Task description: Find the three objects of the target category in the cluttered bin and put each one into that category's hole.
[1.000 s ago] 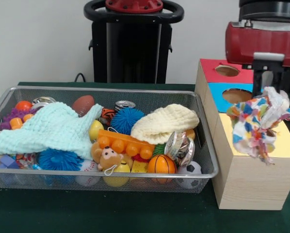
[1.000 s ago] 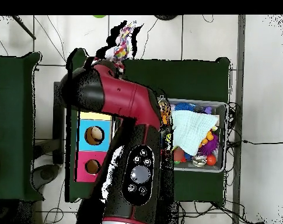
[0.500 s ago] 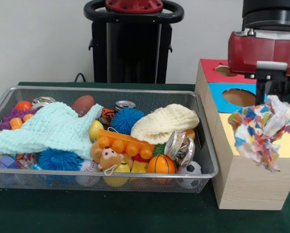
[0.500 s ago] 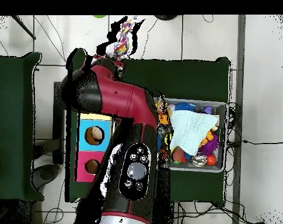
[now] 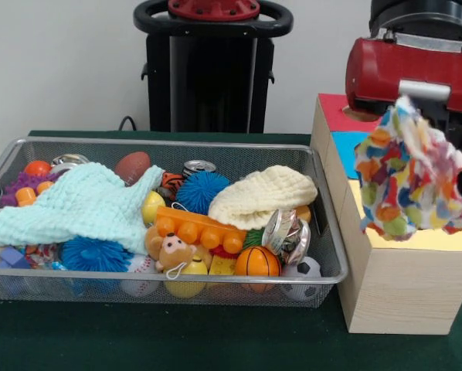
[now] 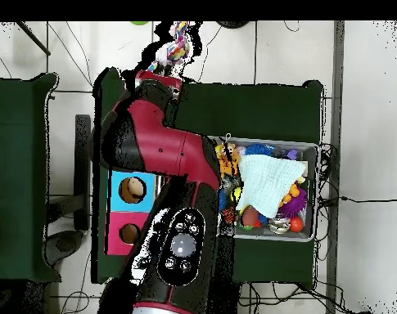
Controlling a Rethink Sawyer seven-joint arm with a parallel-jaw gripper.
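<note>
Jaws: they clamp the cloth.
Multicoloured cloth (image 5: 411,176): hanging below the red arm head (image 5: 412,71), in front of the wooden box (image 5: 393,282).
Wire bin (image 5: 330,267): cluttered, beside the box on the bench.

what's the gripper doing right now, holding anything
Gripper: shut on the multicoloured cloth, which hangs from it in front of the wooden box.

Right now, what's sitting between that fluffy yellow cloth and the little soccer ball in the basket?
In the front view, a shiny crumpled silver object lies between the yellow cloth and the soccer ball.
</note>
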